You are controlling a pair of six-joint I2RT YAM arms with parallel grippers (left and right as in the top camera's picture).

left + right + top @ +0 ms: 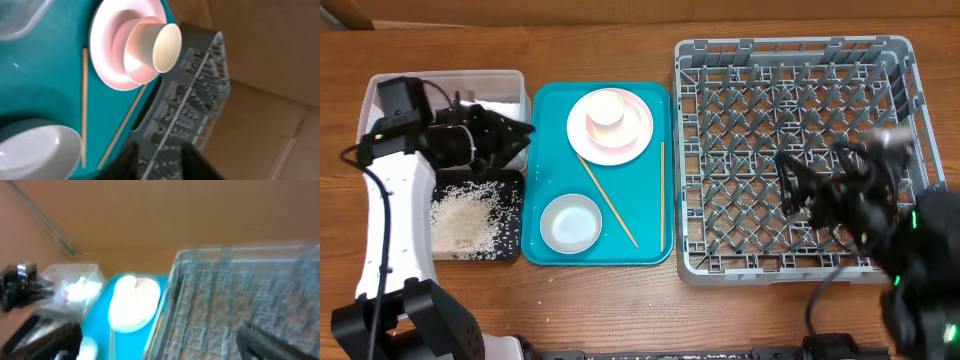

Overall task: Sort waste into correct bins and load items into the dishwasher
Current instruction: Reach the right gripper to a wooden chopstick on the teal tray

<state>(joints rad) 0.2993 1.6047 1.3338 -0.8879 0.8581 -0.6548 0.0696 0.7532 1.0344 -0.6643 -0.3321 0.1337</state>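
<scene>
Presently my left gripper (523, 140) hangs parted, empty, at the tub's (440, 75) right edge — a drop position, I judge. My right gripper (792, 190) is spread wide over the rack (790, 48) — plate (640, 135) sits on the tray (550, 110), left.

There was one teal tray (550, 130), and on it one pink plate (635, 142), one cream cup (608, 110), one white bowl (570, 222) and two chopsticks (610, 202). One grey dish rack (790, 45) stood beside it. There were one clear tub (510, 80) and one black tray (510, 190), the latter holding one heap of rice (460, 215). The napkins (490, 104) numbered perhaps two; the lumps were hard to separate.
</scene>
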